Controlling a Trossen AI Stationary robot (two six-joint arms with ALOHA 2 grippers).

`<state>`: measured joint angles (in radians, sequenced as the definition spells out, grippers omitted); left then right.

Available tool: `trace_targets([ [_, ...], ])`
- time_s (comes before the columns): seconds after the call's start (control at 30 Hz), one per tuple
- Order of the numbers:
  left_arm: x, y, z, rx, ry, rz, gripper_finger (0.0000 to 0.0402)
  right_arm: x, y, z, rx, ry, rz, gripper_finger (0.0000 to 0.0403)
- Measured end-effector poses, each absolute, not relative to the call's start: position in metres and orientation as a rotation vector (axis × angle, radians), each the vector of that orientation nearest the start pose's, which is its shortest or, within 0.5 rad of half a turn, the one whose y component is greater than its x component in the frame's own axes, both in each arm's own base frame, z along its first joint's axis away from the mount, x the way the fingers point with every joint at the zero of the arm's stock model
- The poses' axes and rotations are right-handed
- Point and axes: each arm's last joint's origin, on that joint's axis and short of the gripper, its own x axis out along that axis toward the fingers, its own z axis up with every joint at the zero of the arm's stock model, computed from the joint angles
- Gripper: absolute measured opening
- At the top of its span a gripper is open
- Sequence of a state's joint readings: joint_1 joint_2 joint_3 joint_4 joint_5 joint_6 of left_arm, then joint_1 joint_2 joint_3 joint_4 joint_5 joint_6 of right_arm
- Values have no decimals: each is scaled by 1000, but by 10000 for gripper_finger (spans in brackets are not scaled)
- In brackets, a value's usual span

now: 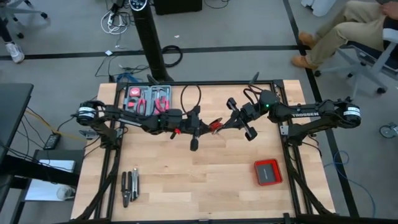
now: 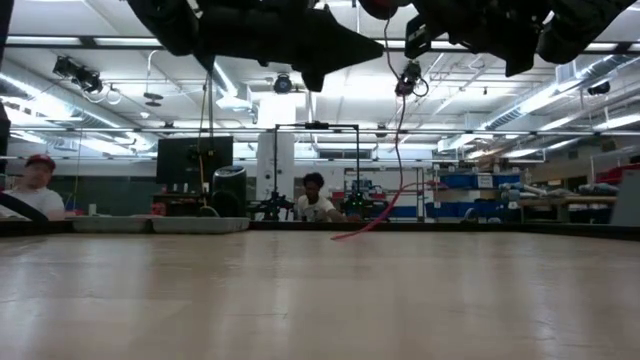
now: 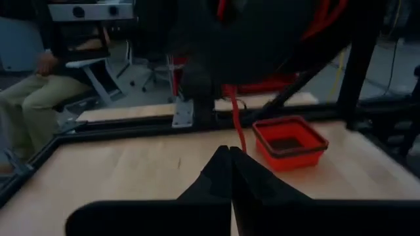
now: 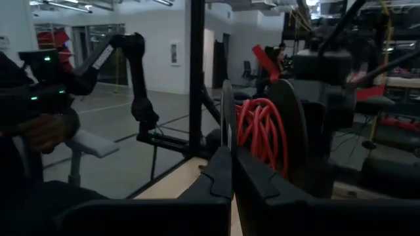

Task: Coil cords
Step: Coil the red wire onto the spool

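Observation:
The thin red wire is partly wound on a black spool, held above the middle of the table. My right gripper is shut on the spool, coming from the table's right. My left gripper comes from the left and is shut on the wire just below the spool. In the low view a loose length of wire hangs down, and its end lies on the table. My left gripper pinches a single strand of the red wire between its two fingertips. The strand runs from the fingertips up to the spool, clear of the table. My right gripper pinches one thin black flange of the spool between its two fingers, roughly level, from the table's right. The spool stands on edge, with the red coil beside the fingers, lifted clear of the table.
A flat red square box lies at the near right and shows in the left wrist view. A tool tray with red-handled pliers sits at the far left and more pliers at the near left. People sit beyond the table.

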<state>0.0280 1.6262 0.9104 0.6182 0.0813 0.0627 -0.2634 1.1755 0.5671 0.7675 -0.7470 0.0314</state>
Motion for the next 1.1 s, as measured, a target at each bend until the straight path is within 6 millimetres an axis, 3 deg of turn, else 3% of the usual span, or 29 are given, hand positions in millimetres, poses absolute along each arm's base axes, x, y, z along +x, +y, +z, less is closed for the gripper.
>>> trace_targets([
  [0.4,369,9,220,-24,65,-79,92,239,-45,270,-60,-133,460,1],
  [0.97,368,10,220,-13,67,-229,96,239,-44,270,-67,-135,463,2],
  [1.1,367,17,219,-11,90,-173,96,239,-44,270,-53,-133,473,2],
])
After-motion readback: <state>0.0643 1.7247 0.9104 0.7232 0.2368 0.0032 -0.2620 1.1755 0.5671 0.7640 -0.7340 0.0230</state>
